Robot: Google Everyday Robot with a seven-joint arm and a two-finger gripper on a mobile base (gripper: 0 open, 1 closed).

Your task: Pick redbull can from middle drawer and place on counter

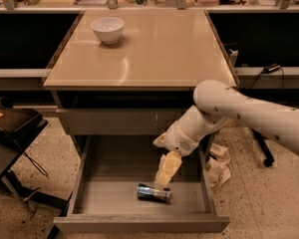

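Observation:
The redbull can (153, 192) lies on its side on the grey floor of the open middle drawer (109, 195), near the front middle. My gripper (163, 179) hangs from the white arm (239, 111) inside the drawer. It points down, its tip just above the can's right end and touching or nearly touching it. The beige counter (154, 54) tops the cabinet above the drawer.
A white bowl (107, 29) stands at the counter's back left. A closed grey drawer front with pale scratches (119, 121) sits above the open drawer. Crumpled pale paper (218, 167) lies on the floor right of the drawer. A dark chair (12, 133) stands at the left.

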